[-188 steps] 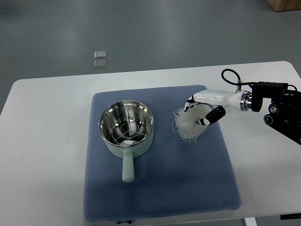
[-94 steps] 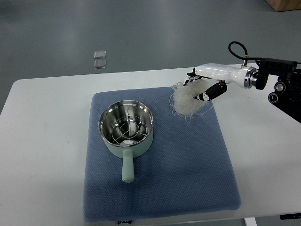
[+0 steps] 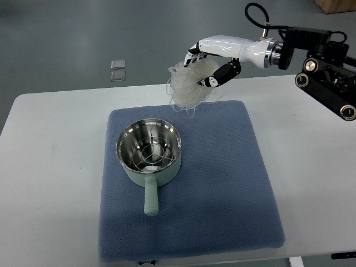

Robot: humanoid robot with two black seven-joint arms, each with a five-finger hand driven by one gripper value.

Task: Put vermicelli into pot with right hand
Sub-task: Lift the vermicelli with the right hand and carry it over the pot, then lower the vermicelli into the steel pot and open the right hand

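Right hand grips vermicelli; no legible writing.

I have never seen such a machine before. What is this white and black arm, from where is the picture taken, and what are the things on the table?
The picture comes from one camera on the robot's own side, looking steeply down at a white table. The arm entering from the right is the robot's right arm. It ends in the right hand, which has fingers like a person's. The fingers are closed around a loose bundle of pale vermicelli, held up in the air above the far edge of a blue mat. On the mat stands a pale green pot with a shiny metal inside, its handle pointing toward the camera. The pot is empty. The left arm is not visible.
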